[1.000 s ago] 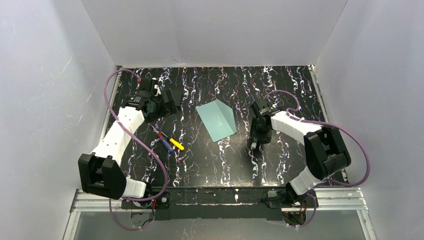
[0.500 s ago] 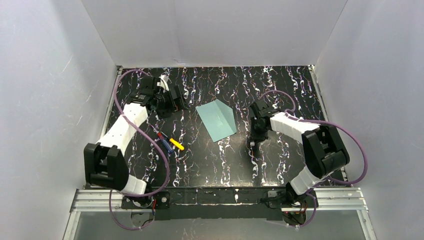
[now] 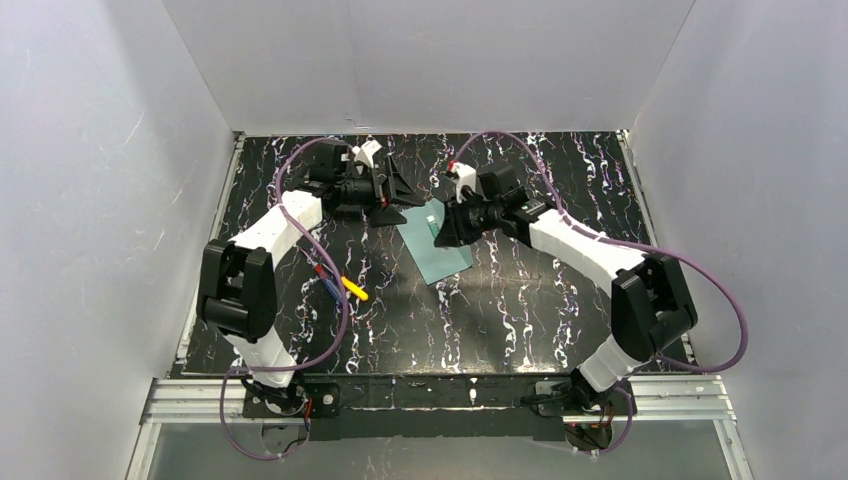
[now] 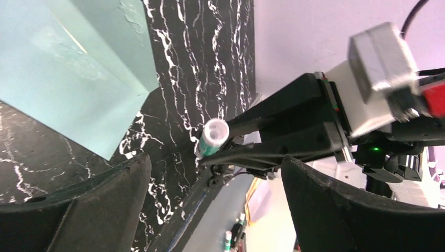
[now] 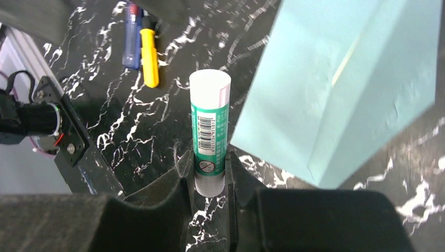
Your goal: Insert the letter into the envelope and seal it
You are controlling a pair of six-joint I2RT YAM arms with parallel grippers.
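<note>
I am clamping my right gripper (image 5: 209, 170) on the glue stick (image 5: 210, 121) while holding my left gripper (image 4: 212, 163) wide open, empty.

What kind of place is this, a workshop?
Probably a robotics test booth: plain white walls box in a black marbled table, a left arm and a right arm are bolted to a metal rail, and an envelope lies out.
</note>
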